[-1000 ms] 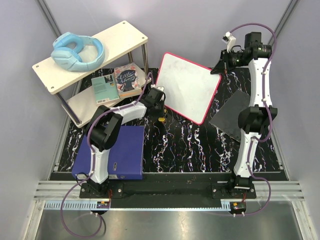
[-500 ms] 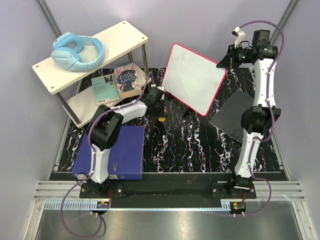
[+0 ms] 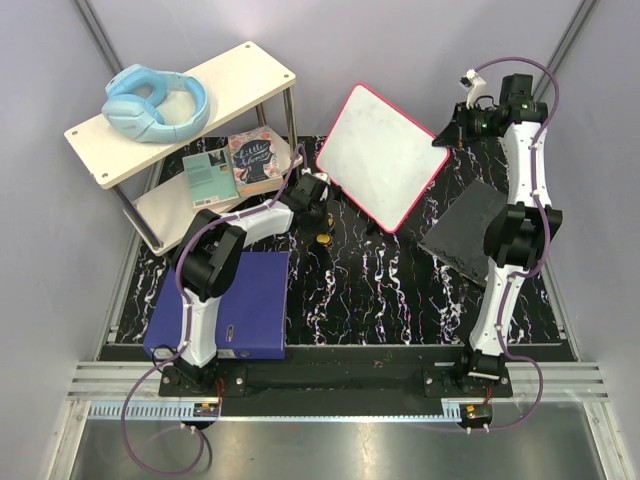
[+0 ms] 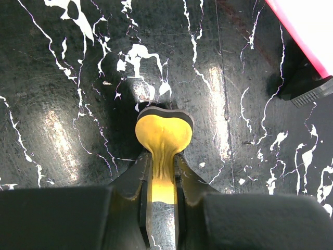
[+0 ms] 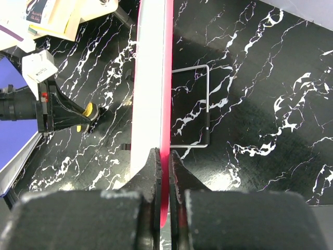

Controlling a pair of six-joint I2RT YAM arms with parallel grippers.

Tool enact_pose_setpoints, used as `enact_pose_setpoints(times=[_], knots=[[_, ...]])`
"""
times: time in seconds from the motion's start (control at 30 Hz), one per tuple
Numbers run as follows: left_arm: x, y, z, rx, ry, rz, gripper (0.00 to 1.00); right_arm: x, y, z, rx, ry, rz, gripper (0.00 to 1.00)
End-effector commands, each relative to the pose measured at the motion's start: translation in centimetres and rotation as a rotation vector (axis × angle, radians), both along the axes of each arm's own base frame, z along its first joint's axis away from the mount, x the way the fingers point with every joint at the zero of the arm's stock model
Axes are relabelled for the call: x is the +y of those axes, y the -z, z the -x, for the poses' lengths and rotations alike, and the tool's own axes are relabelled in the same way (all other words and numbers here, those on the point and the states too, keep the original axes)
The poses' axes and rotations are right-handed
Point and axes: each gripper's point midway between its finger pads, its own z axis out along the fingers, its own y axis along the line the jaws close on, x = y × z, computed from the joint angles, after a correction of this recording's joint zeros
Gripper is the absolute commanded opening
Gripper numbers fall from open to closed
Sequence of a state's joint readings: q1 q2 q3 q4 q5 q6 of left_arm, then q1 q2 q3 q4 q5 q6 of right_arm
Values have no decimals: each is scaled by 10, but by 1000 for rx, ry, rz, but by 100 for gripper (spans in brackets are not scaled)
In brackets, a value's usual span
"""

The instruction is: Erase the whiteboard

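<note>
The whiteboard [image 3: 385,155], white with a red-pink frame, is lifted off the table and tilted steeply; its face looks blank from above. My right gripper [image 3: 450,132] is shut on its right edge. In the right wrist view the jaws [image 5: 162,156] pinch the red frame, with the whiteboard [image 5: 151,78] seen edge-on and a wire stand [image 5: 207,109] behind it. My left gripper [image 3: 321,228] points down at the table just left of the board, shut on a small yellow eraser [image 4: 164,133] with a dark base. The board's pink edge [image 4: 307,26] shows at the top right of the left wrist view.
A dark grey cloth [image 3: 465,232] lies on the black marbled table by the right arm. A blue-purple binder [image 3: 250,305] lies at the near left. A two-level shelf [image 3: 250,75] at the back left carries blue headphones [image 3: 155,103] and books [image 3: 240,160].
The right gripper has lowered the whiteboard a little and shifted it sideways. The left gripper and its yellow eraser have stayed put.
</note>
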State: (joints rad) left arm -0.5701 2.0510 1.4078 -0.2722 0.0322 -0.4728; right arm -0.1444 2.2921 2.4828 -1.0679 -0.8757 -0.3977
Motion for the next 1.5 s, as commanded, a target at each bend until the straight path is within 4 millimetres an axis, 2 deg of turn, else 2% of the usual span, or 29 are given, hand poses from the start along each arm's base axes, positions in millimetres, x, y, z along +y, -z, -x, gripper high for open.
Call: enact_pose_setpoints(times=[0.0, 0.27, 0.53, 0.67, 0.8, 1.0, 1.1, 1.27, 1.4, 1.47], knots=[[6, 17, 6, 61, 3, -24, 0, 3, -26, 8, -92, -56, 14, 0], [4, 15, 6, 58, 5, -18, 0, 5, -9, 33, -47, -145, 49, 0], [4, 17, 6, 63, 7, -16, 0, -2, -6, 58, -17, -201, 94, 0], [3, 17, 7, 67, 10, -13, 0, -2, 12, 67, 32, -221, 93, 0], [-1, 12, 7, 61, 29, 8, 0, -4, 28, 69, 57, -226, 103, 20], [-7, -6, 2, 14, 65, 35, 0, -6, 37, 64, 69, -209, 112, 23], [-10, -10, 1, 9, 76, 45, 0, -8, 37, 60, 65, -201, 116, 30], [-11, -11, 4, 11, 91, 50, 0, -13, 40, 56, 65, -187, 146, 46], [-10, -10, 5, 8, 101, 41, 0, -18, 43, 54, 69, -169, 168, 51], [-10, -12, 5, 3, 104, 43, 6, -21, 44, 51, 59, -162, 188, 54]])
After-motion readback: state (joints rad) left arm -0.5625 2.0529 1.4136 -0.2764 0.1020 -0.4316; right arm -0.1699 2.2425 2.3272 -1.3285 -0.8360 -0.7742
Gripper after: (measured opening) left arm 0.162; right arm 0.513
